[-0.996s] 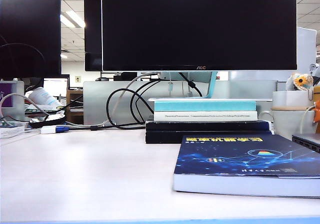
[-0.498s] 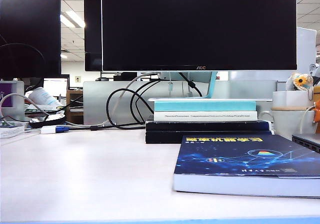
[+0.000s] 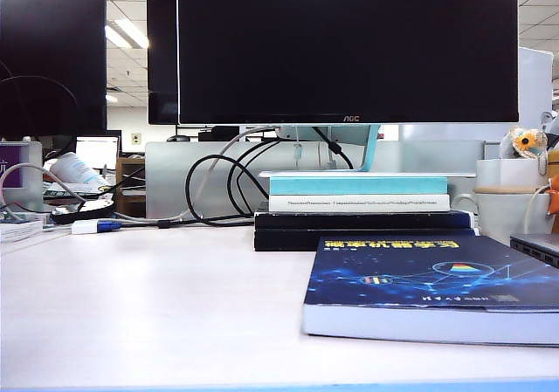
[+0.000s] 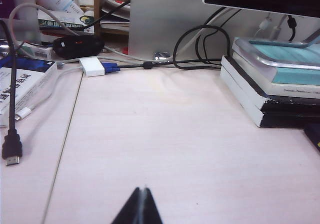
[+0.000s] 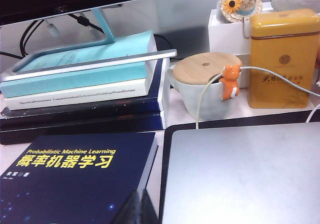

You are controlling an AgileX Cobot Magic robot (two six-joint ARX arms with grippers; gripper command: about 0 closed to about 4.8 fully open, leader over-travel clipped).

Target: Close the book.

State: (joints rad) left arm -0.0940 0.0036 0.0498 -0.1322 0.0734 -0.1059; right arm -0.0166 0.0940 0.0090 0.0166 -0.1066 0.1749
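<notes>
- The book [image 3: 437, 287] lies closed, cover up, on the near right of the desk [image 3: 157, 313].
- Left gripper [image 4: 141, 208]: fingers together over bare desk; right gripper [image 5: 141, 207]: together short of the book.
- I judge only a clear retreat remains.

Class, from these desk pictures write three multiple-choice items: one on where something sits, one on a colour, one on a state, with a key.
1. Where does the thick dark blue paperback book lie?
A. on the stack
B. on the white desk, in front of the stack of books
C. under the monitor stand

2. What colour are the title characters on its cover?
A. red
B. yellow
C. green

3. What state is that book in?
A. closed, cover up
B. open flat
C. standing upright

Key: 1 B, it lies nearer the exterior camera than the stack. 2 B, right wrist view shows yellow. 3 A, only the cover and page edge show. The left end effector and right end effector hold nothing.
</notes>
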